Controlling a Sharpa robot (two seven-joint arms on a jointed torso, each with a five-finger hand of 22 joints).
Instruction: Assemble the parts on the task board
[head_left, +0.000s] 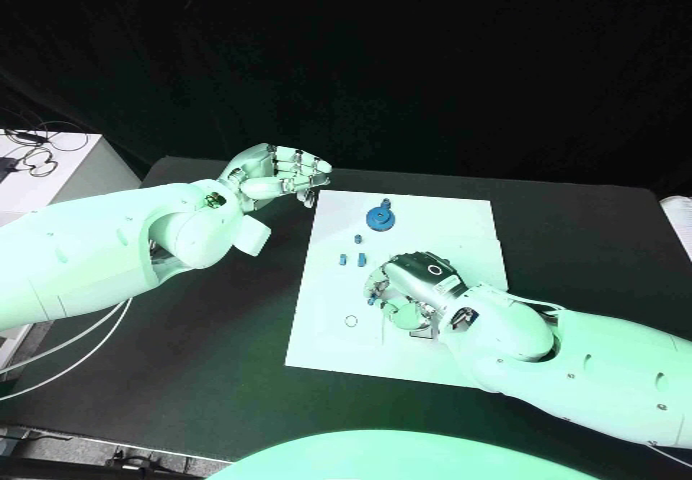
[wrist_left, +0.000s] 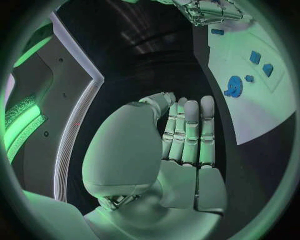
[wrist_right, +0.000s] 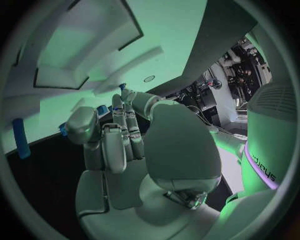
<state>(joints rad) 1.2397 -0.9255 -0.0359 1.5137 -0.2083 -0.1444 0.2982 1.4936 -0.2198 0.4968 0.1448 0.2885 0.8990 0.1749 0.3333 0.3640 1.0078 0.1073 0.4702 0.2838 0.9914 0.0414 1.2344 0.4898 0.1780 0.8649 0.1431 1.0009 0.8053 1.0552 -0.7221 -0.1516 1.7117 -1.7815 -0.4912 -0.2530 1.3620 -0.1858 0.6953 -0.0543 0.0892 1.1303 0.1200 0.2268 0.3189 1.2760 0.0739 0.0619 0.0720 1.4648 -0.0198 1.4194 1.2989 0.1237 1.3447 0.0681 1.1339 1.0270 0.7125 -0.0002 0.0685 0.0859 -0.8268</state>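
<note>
Partly legible lettering — roughly "sharp" — on the robot's white arm shell (wrist_right: 270, 169), right wrist view

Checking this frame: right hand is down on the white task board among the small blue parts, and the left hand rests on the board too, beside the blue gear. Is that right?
Not quite. The right hand is held above the task board, not down among the small blue parts, and the left hand is off the board, over the black table past the board's far left corner, fingers together, holding nothing. The head view shows it; the blue gear lies untouched.

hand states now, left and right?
Left hand: curled, holding nothing, off the task board.
Right hand: over the board; holding a small blue part.
</note>
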